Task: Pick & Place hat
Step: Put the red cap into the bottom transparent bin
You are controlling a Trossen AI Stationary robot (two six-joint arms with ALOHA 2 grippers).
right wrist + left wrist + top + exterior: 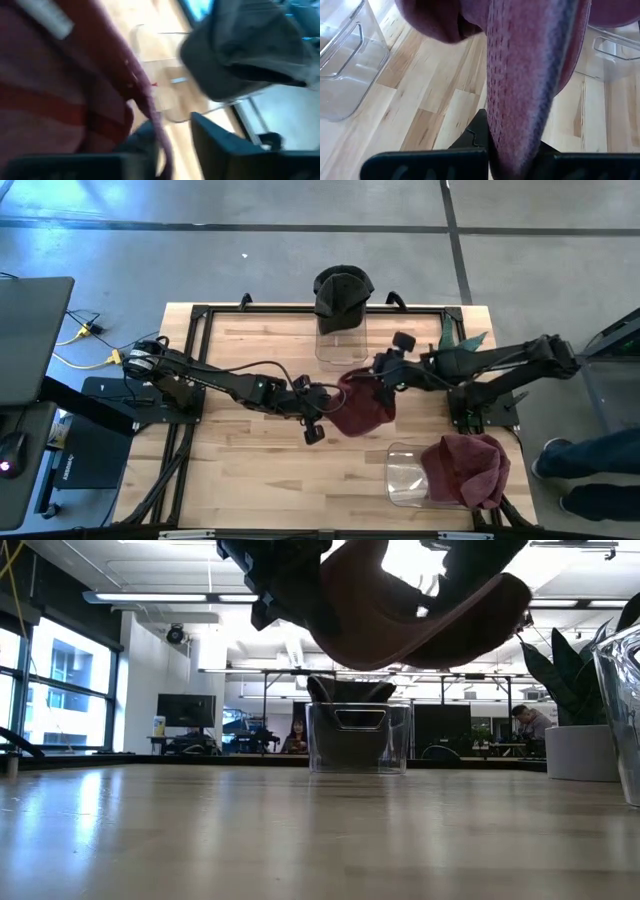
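Observation:
A maroon hat (362,408) hangs in mid-air over the middle of the table; the low view shows it (420,610) well clear of the wood. My left gripper (322,412) reaches in from the table's left and is shut on it. My right gripper (385,375) comes from the right, at the hat's far side. In the right wrist view its fingers stand apart (175,145), with the hat's edge (157,125) running down between them. My left gripper pinches a strip of the maroon hat's cloth (515,140) between its two fingers, coming from the table's left and slanting down. The hat is lifted clear of the table and bulges out beyond the fingers. My right gripper stands about the hat's edge; I cannot tell whether a finger touches it.
A black hat (342,288) sits on a clear bin (340,345) at the table's far edge. Another maroon hat (470,468) lies over a clear bin (403,477) at the near right. Bare wood lies between them and at the near left.

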